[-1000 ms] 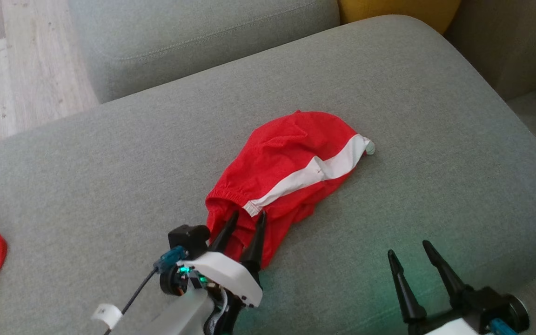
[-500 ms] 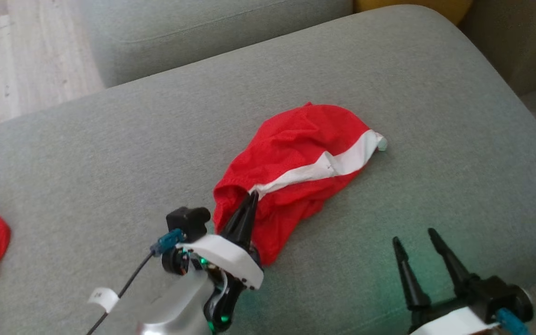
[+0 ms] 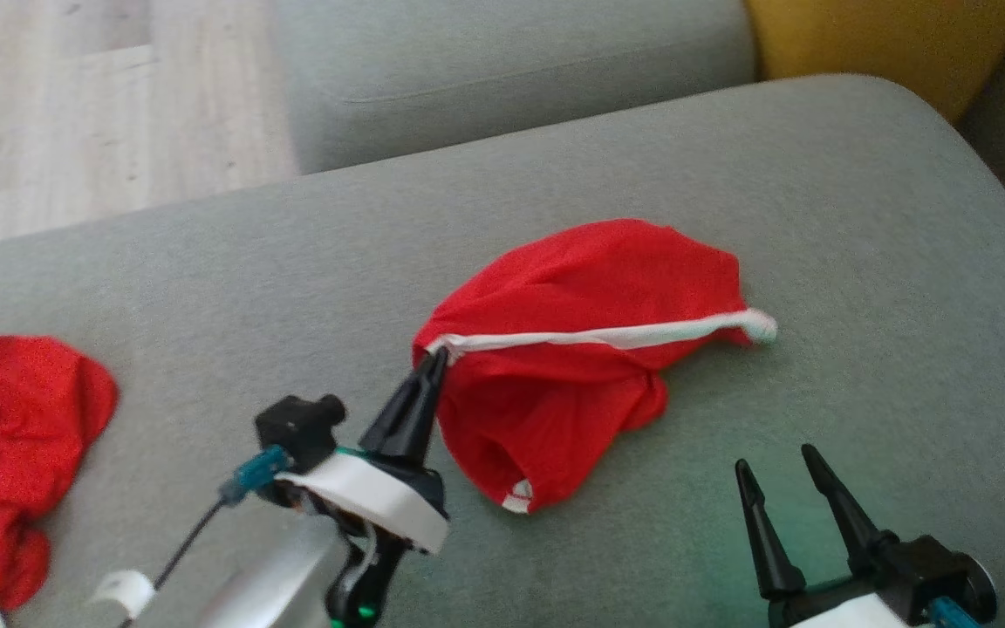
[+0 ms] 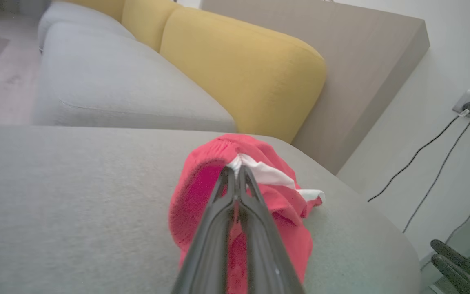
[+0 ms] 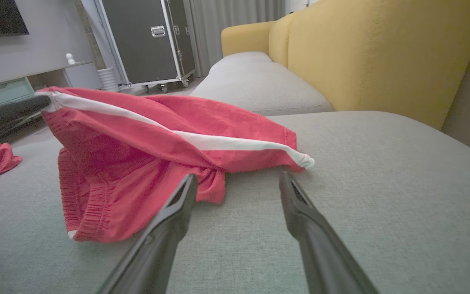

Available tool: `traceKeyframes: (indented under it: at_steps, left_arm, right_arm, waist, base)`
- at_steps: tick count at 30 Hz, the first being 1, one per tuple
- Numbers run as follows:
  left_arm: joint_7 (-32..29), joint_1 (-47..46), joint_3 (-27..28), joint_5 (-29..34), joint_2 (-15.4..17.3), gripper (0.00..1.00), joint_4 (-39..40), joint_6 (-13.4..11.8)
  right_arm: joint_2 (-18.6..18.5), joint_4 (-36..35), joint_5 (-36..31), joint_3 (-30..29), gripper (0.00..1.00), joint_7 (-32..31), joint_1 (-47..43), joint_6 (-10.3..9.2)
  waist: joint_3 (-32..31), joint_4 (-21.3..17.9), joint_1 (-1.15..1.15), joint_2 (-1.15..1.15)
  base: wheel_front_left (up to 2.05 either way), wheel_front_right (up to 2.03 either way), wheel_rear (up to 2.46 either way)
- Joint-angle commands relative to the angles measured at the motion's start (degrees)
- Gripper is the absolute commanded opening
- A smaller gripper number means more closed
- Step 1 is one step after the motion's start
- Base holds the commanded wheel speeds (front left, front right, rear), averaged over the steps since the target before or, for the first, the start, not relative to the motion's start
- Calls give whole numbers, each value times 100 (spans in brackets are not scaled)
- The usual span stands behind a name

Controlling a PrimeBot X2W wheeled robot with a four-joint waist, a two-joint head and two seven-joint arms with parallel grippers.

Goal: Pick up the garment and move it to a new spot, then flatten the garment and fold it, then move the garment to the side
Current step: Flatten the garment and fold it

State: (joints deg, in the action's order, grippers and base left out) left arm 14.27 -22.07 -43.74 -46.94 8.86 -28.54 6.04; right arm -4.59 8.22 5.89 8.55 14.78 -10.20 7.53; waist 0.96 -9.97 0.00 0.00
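Observation:
The garment (image 3: 581, 288) is a pair of red shorts with a white side stripe, lying crumpled on the grey sofa cushion (image 3: 206, 253). My left gripper (image 3: 434, 359) is shut on its waistband end, where the stripe starts, and that end is lifted off the cushion. In the left wrist view the two fingers (image 4: 235, 212) meet on the garment (image 4: 284, 228). My right gripper (image 3: 777, 464) stands open at the lower right, off the cloth. From the right wrist the raised garment (image 5: 137, 134) hangs ahead of the open right gripper (image 5: 239, 179), its far end resting on the cushion.
A second red cloth (image 3: 5, 436) lies at the cushion's left edge. Another grey seat cushion (image 3: 511, 78) and a yellow back cushion (image 3: 886, 44) lie beyond. Wooden floor (image 3: 75, 105) shows at upper left. A dark wheeled case (image 5: 149, 41) stands farther off.
My left gripper went from open around the waistband to shut on it and has lifted that end, pulling the stripe taut. The head camera has shifted. The right gripper stays open.

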Motion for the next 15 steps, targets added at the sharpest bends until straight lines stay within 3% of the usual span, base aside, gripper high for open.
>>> traceKeyframes:
  at_steps: [1, 9, 15]
  left_arm:
    - [21, -188, 268, 46, 207, 0, 311, -28]
    - [-340, 29, 427, 103, 997, 0, 1264, -359]
    - [-488, -13, 480, 125, 1257, 0, 1566, -418]
  right_arm:
    - [-107, -174, 30, 148, 100, 22, 91, -4]
    - [-83, 73, 157, 9, 100, 22, 158, -4]
    - [-364, 710, -160, 66, 100, 22, 784, -4]
  waist:
    - [-88, 246, 0, 0]
    - [-40, 866, 0, 0]
    - [179, 1125, 0, 0]
  base:
    - [0, 0, 0]
    - [0, 0, 0]
    - [0, 0, 0]
